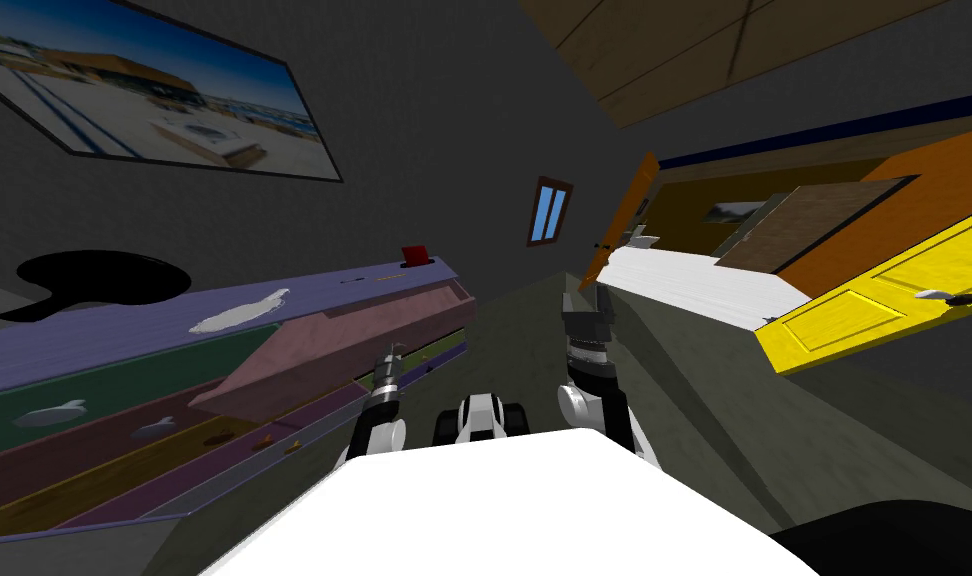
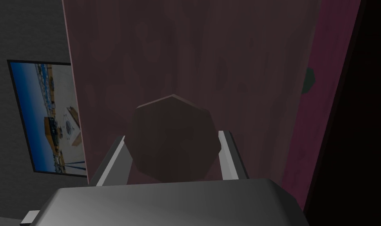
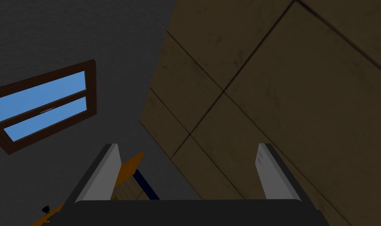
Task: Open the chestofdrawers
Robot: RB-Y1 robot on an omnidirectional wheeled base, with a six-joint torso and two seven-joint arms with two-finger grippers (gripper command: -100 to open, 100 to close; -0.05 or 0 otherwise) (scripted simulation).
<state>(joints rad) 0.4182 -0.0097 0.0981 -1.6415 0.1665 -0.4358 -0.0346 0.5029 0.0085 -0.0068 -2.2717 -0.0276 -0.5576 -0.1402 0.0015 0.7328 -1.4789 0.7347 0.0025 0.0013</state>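
Note:
The chest of drawers (image 1: 124, 340) runs along my left, with a purple top and green, maroon and yellow drawer fronts. One pink drawer (image 1: 344, 345) stands pulled out from it toward me. In the left wrist view my left gripper (image 2: 173, 136) is shut on that drawer's dark faceted knob (image 2: 174, 117), one finger pressing each side, against the pinkish drawer front (image 2: 193, 51). The head view shows the left gripper (image 1: 389, 362) at the drawer's near edge. My right gripper (image 1: 586, 300) is raised to the right of it, and in the right wrist view the right gripper (image 3: 187, 147) is open and holds nothing.
A red object (image 1: 415, 255) and a flat white thing (image 1: 239, 312) lie on the chest's top. White knobs (image 1: 54, 412) show on the green and maroon drawers. A white-topped piece of furniture (image 1: 704, 285), an orange door (image 1: 624, 215) and a yellow door (image 1: 884, 300) stand to the right, across a strip of floor.

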